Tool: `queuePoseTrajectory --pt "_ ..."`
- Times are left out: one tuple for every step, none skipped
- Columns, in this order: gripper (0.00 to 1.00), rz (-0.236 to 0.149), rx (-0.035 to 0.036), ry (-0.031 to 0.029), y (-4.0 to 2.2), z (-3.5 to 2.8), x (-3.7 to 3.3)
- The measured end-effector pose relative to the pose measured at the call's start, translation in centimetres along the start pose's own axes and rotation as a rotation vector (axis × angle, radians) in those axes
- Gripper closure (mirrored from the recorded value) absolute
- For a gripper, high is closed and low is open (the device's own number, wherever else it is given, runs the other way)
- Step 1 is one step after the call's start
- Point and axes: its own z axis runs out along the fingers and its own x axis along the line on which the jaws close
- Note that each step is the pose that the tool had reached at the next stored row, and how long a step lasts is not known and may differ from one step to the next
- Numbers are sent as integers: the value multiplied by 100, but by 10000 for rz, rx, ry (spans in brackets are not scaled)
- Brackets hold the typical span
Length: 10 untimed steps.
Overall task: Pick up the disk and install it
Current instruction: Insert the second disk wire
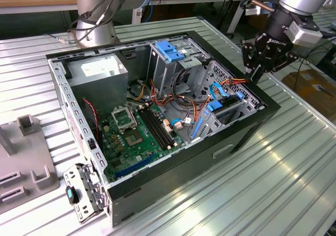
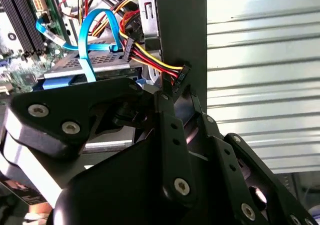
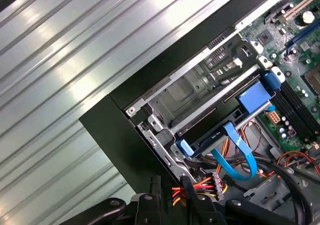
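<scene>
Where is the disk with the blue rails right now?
The disk sits inside the open computer case, in the bay at the exterior view's right, beside the motherboard, below the gripper.

From my remote station, the gripper (image 1: pixel 261 57) hangs beside the far corner of the open computer case (image 1: pixel 157 178), and its fingers are partly open. In the second wrist view its black body (image 2: pixel 150 170) blocks the lower part of the case, and the disk (image 2: pixel 100 67) shows as a partial grey face with a blue rail, the rest covered by a blue ribbon cable (image 2: pixel 87 45) and the gripper. In the first wrist view the disk (image 3: pixel 225 135) is mostly hidden inside its bay. The motherboard (image 3: pixel 295 45) runs past the picture's edge.
</scene>
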Motion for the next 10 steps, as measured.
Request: queuePoseTrajectory --pt "70 -112 2 2 0 0 0" --pt "70 -129 3 3 0 0 0" --pt "70 -131 3 3 0 0 0" --pt "70 -133 2 3 0 0 1" --pt "70 -135 3 3 0 0 1" --pt "70 -137 2 3 0 0 1" --pt "70 -138 2 3 0 0 1" --pt "70 -140 3 3 0 0 1" --pt "70 -141 3 3 0 0 1" --pt "70 -145 8 1 -1 0 0"
